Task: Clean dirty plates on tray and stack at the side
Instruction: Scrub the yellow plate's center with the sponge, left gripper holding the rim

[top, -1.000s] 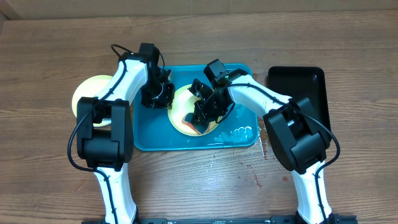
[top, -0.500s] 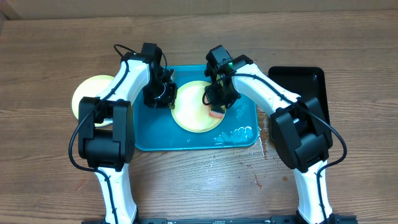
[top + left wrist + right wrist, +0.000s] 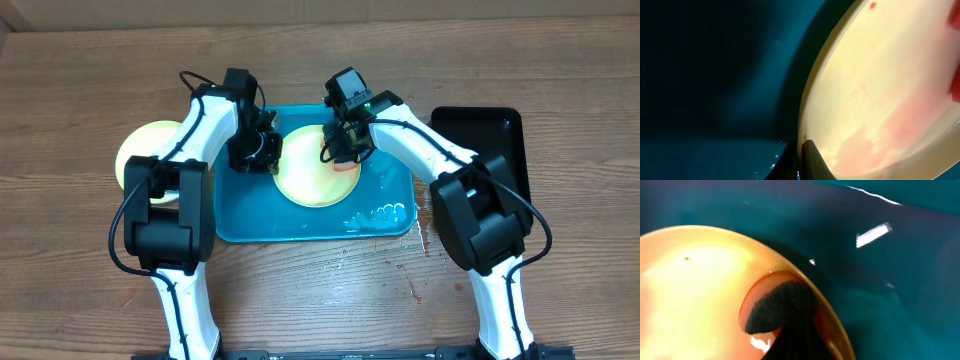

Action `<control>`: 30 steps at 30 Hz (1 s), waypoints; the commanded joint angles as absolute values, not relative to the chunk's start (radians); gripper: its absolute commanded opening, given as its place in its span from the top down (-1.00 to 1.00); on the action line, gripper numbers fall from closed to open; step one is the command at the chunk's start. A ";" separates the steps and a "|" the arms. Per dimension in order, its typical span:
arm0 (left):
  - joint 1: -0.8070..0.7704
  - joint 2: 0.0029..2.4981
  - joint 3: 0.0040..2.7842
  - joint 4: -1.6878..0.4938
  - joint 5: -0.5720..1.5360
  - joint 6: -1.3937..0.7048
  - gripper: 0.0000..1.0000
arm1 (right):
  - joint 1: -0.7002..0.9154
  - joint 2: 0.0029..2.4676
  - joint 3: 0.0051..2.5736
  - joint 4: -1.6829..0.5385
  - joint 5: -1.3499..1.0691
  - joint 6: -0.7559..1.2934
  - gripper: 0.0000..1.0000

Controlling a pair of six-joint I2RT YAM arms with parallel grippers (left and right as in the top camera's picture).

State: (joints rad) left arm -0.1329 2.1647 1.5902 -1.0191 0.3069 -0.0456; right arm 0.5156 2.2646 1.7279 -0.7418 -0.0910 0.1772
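**Cream plate [image 3: 305, 182] in blue tray [image 3: 240, 218], both claws closed**

Left claw [image 3: 268, 158] is clamped on the plate's left rim. Right claw [image 3: 340, 153] is closed on a sponge [image 3: 346, 166], which touches the plate's upper right part. A second plate [image 3: 140, 150] lies on the table, left of the tray.

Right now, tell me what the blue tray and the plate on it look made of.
Tray: likely plastic, glossy turquoise, with sharp light glints and rounded corners. Plate: cream, smooth and shiny; ceramic or melamine, the look leaves it open.
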 commanded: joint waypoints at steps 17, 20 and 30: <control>-0.133 2.145 1.586 -1.023 0.308 -0.022 0.92 | 0.553 2.402 1.731 -0.758 -0.640 0.075 0.92; -0.133 2.145 1.586 -1.025 0.307 -0.022 0.92 | 0.555 2.402 1.731 -0.845 -0.649 0.015 0.92; -0.133 2.145 1.586 -1.022 0.307 -0.022 0.92 | 0.535 2.378 1.741 -0.992 -0.471 -0.030 0.92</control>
State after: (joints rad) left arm -0.1295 2.1647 1.5883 -1.0409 0.2829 -0.0216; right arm 0.5251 2.3367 1.7615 -0.9592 -0.6018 -0.0116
